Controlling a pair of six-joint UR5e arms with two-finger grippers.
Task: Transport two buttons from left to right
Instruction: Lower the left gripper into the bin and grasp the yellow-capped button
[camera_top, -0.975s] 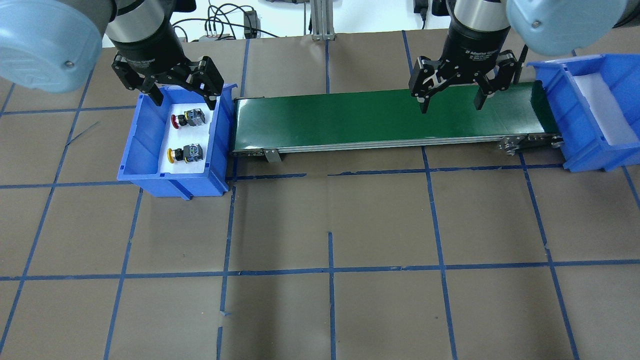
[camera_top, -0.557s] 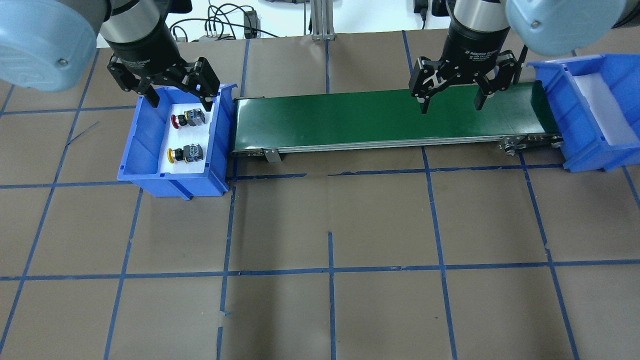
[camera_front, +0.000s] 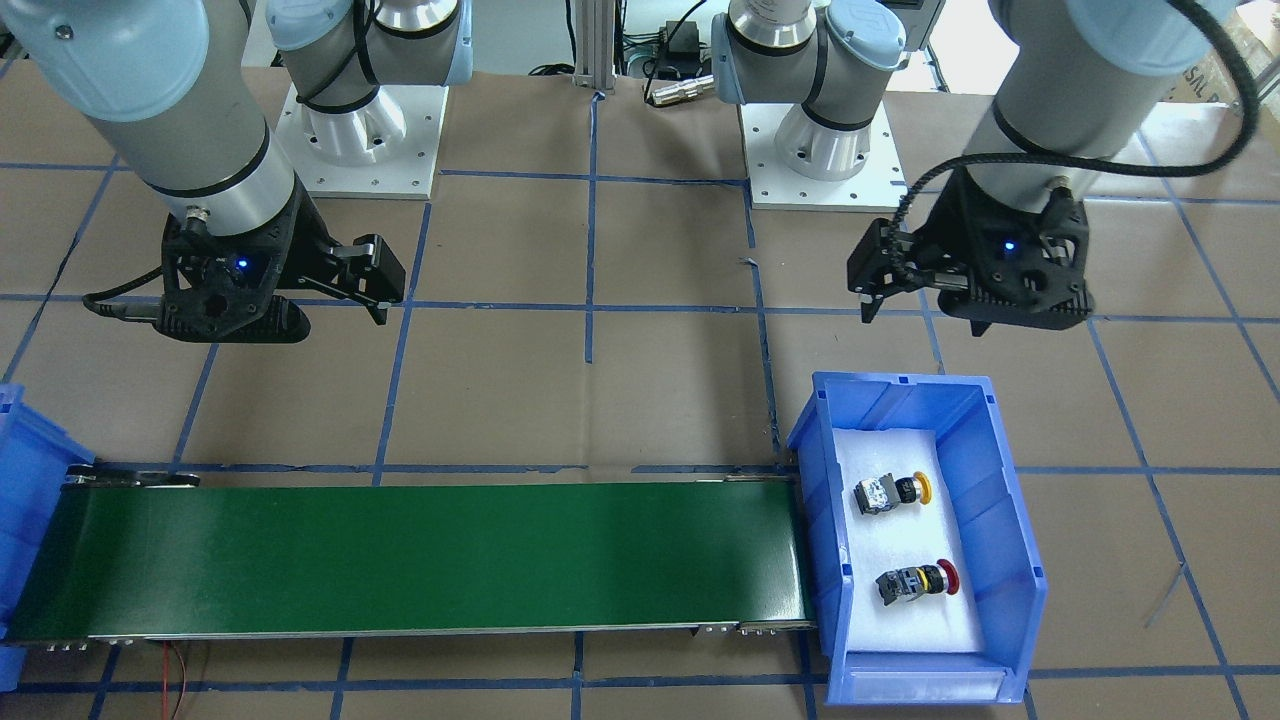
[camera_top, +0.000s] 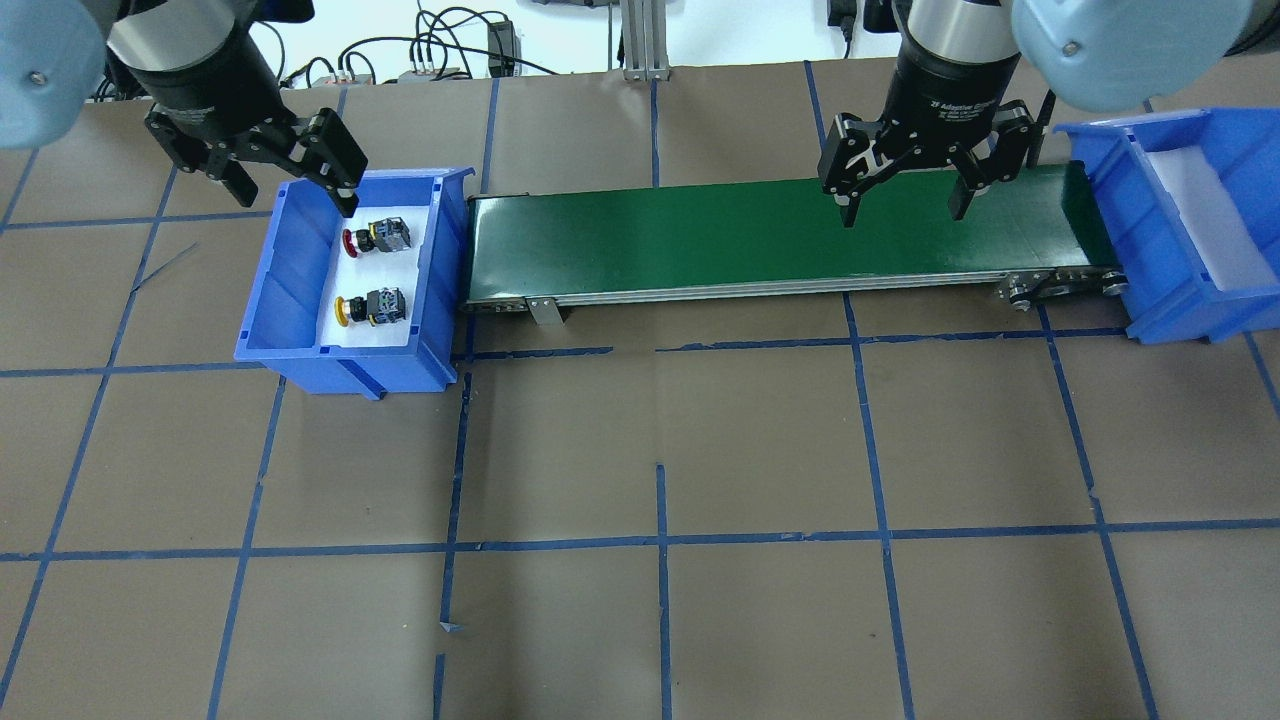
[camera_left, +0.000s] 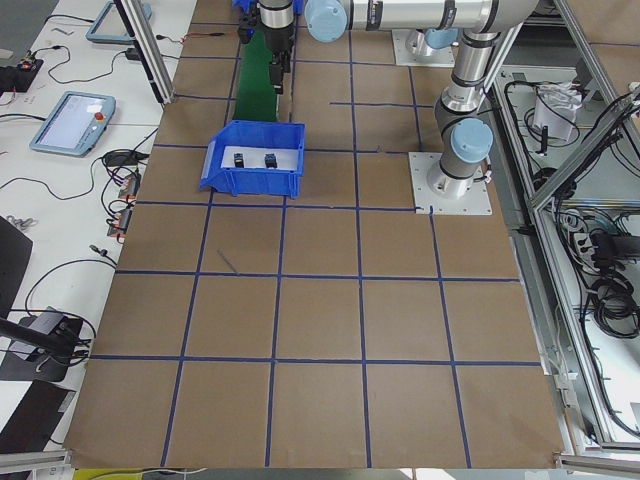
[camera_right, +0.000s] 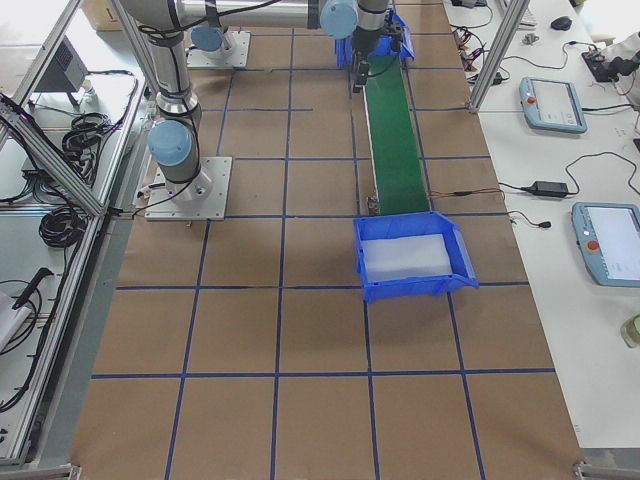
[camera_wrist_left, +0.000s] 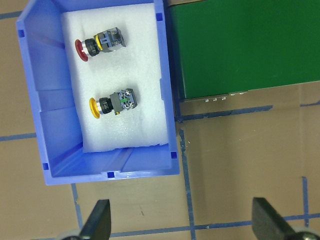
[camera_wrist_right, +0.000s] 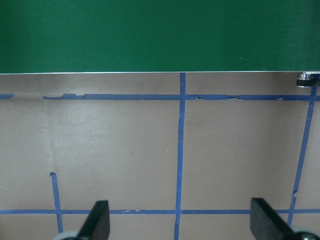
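Observation:
The red button (camera_top: 375, 237) and the yellow button (camera_top: 372, 306) lie on their sides on white foam in the left blue bin (camera_top: 290, 270). They also show in the front view, red (camera_front: 920, 582) and yellow (camera_front: 895, 492), and in the left wrist view, red (camera_wrist_left: 99, 43) and yellow (camera_wrist_left: 112, 102). My left gripper (camera_top: 290, 190) is open and empty, high above the table on the robot's side of the bin (camera_wrist_left: 45, 115). My right gripper (camera_top: 902, 208) is open and empty, high on the robot's side of the green conveyor belt (camera_top: 700, 235).
The belt (camera_front: 420, 560) runs from the left bin to a second blue bin (camera_top: 1170, 290) with a white liner at its right end. Brown table with blue tape lines lies all around. Cables and a metal post stand at the far edge.
My left gripper has moved left in the overhead view, from over the bin's far edge to off its far-left corner. The right arm and the buttons have not moved.

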